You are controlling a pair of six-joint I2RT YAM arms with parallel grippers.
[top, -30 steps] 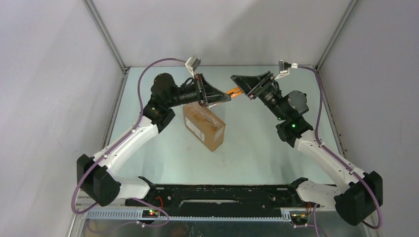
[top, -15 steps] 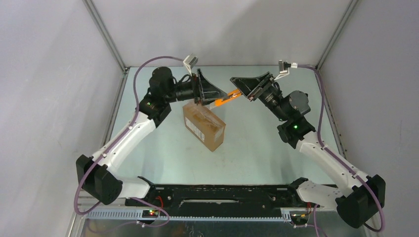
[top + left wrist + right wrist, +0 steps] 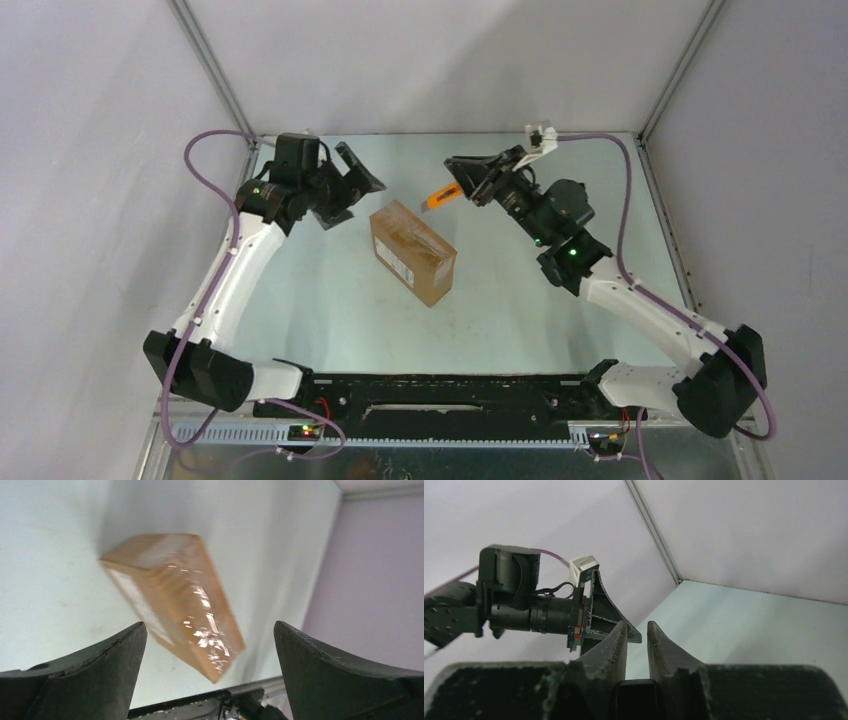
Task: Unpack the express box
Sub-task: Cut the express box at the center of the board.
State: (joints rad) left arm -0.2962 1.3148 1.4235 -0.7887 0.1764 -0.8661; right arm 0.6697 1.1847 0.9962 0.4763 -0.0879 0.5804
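A cardboard box (image 3: 413, 252) lay in the middle of the surface (image 3: 520, 295). The left pincer (image 3: 358, 178) hung wide open near its far corner. The right pincer (image 3: 470, 184), opposite, was clamped on an orange knife (image 3: 440, 198) pointing toward the box.

Express box (image 3: 412, 253): brown cardboard, matt on its sides; glossy clear tape glints along the top face; white paper label on one side. Utility knife (image 3: 443, 196): orange body, smooth, looks plastic. Table (image 3: 520, 300): pale green, smooth, faint sheen. Left gripper (image 3: 208, 627): fingers (image 3: 330, 675) black plastic, matt, smooth. Right gripper (image 3: 637, 626): fingers (image 3: 611, 652) black, matt, grainy. Arm links (image 3: 640, 310): white, smooth shell. Enclosure walls (image 3: 100, 200): matt grey-lilac panels; metal corner strips (image 3: 215, 80).
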